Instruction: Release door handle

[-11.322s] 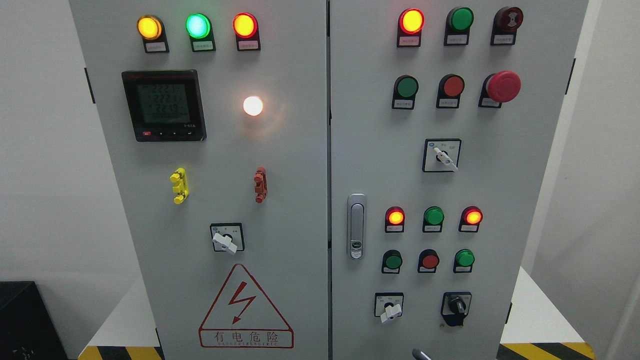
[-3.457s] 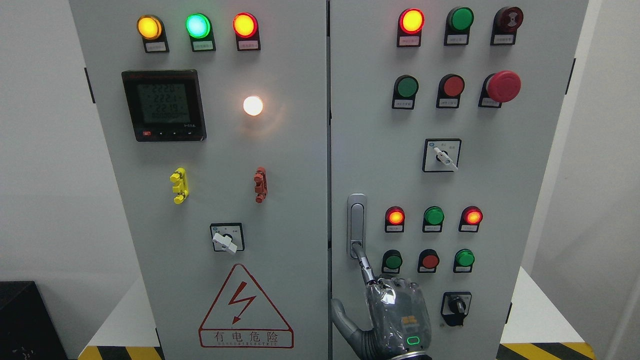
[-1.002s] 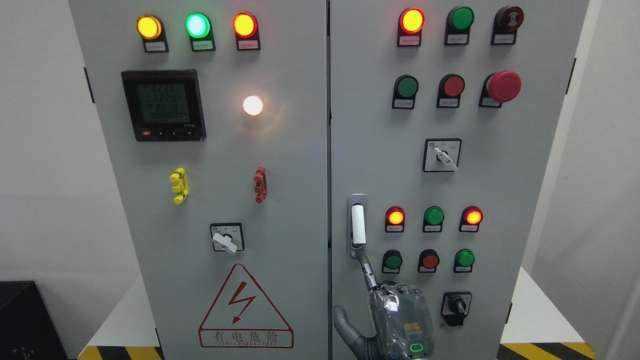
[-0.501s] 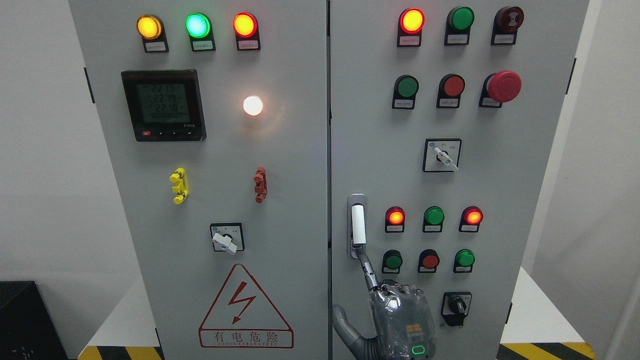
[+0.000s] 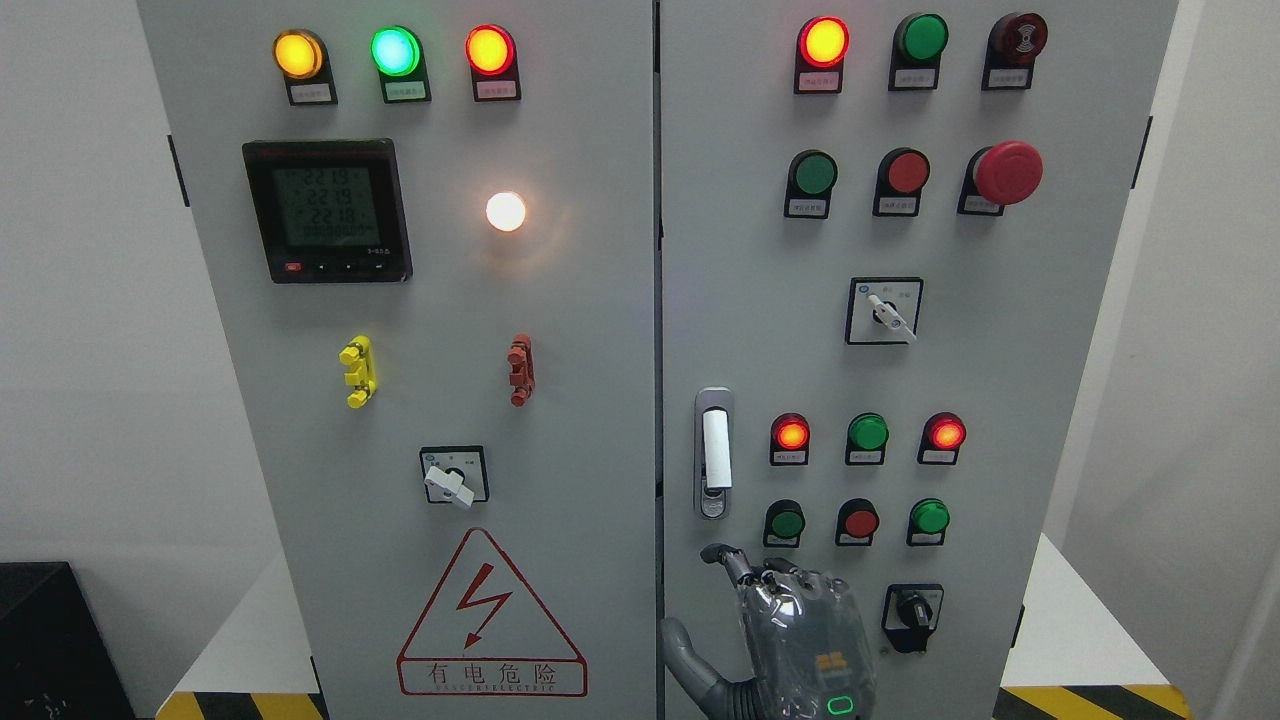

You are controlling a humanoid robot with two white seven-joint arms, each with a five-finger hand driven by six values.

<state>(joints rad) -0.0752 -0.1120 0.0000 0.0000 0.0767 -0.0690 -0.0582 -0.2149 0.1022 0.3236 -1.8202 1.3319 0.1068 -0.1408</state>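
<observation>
One hand, my right point(image 5: 795, 625), is hovering just below the silver recessed door handle point(image 5: 714, 453) on the grey cabinet's right door point(image 5: 760, 300), fingers curled, gripping nothing, index fingertip apart from it

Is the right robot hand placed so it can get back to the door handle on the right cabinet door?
Probably yes. The right robot hand hangs just below the door handle, index finger curled and clear of it. Nothing lies between them; the popped-out white lever faces the hand.
</observation>
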